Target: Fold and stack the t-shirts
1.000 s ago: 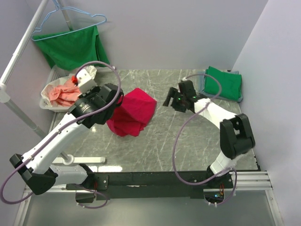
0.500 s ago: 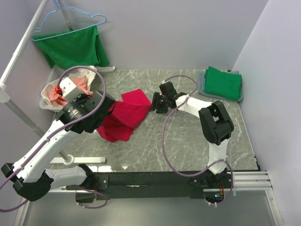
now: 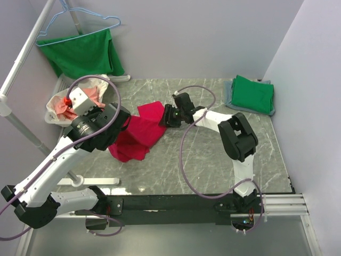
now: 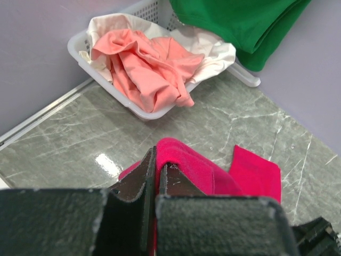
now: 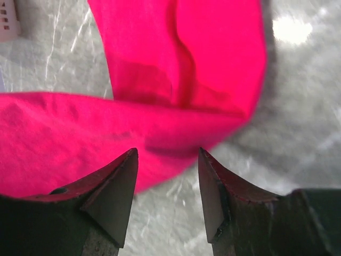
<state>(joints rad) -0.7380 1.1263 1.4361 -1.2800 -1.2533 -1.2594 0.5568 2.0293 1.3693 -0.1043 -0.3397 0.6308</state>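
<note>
The crimson-red t-shirt [image 3: 139, 133] lies bunched on the marble table left of centre. My left gripper [image 3: 123, 121] is shut on a raised fold of the red shirt [image 4: 184, 160] at its left side. My right gripper [image 3: 165, 117] is open and empty at the shirt's right edge, its fingertips just over the red cloth [image 5: 176, 69]. A green t-shirt [image 3: 253, 94] lies folded on a folded grey one [image 3: 229, 92] at the back right. Another green shirt [image 3: 82, 52] hangs on a hanger at the back left, also in the left wrist view [image 4: 240, 21].
A white basket [image 3: 52, 114] with pink and white cloth stands at the back left, also in the left wrist view [image 4: 106, 64]. A slanted white pole [image 3: 21, 64] and a blue hanger [image 3: 80, 24] are at the left. Walls close the back and right.
My right gripper has swung left across the table to the red shirt's right edge. My left gripper has pulled the shirt left and down toward the basket side.
</note>
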